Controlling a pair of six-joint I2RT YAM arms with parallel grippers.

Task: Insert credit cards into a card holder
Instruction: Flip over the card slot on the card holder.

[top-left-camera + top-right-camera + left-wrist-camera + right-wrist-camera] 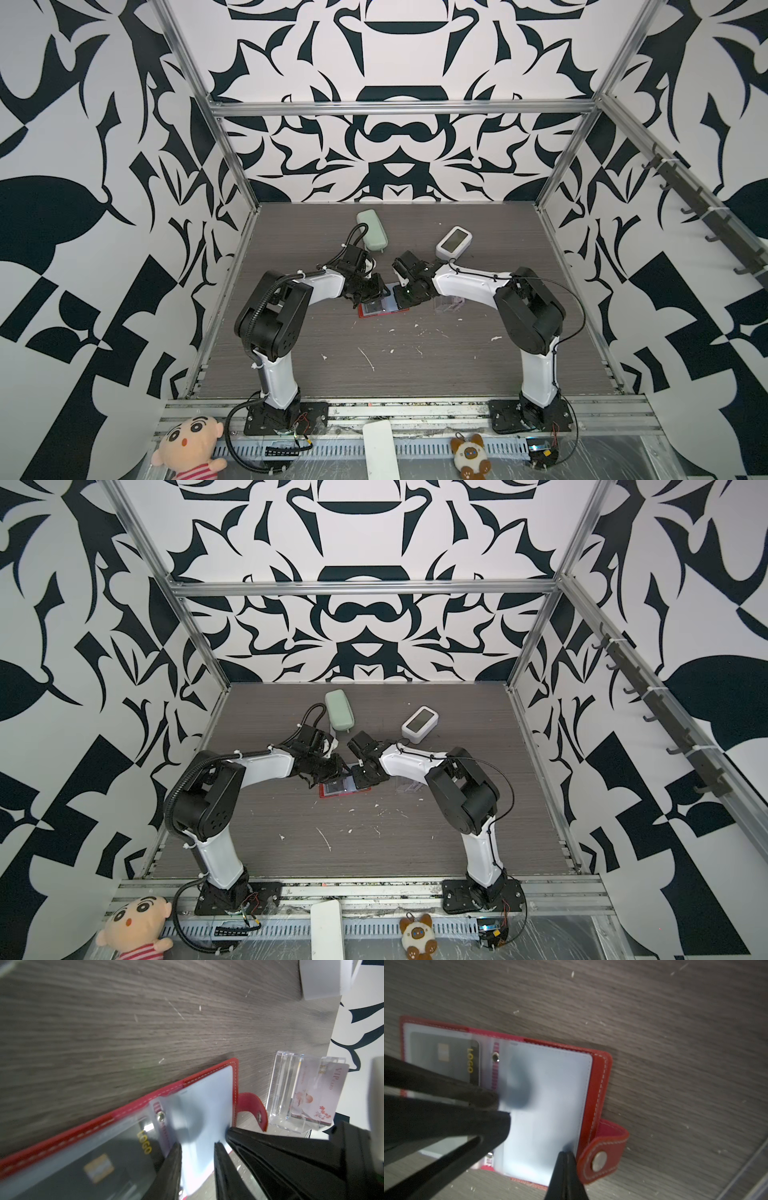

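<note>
The red card holder (374, 311) (336, 791) lies open on the table between both arms. In the wrist views its left sleeve holds a black card (444, 1057) (116, 1159) marked "LOGO". The right sleeve page is pale blue and empty. My left gripper (196, 1145) (502, 1110) is at the spine edge of that page, jaws a little apart, with the blue surface showing between them. My right gripper (564, 1153) is shut, its tips on the page corner beside the snap tab (600, 1160). A whitish-pink VIP card (324, 1093) stands in a clear acrylic stand (286, 1088).
The acrylic stand (451, 305) sits just right of the holder, under the right forearm. A mint-green case (372, 228) and a white device with a screen (454, 241) lie farther back. White scraps (365, 357) dot the front of the table. Plush toys lie past the front rail.
</note>
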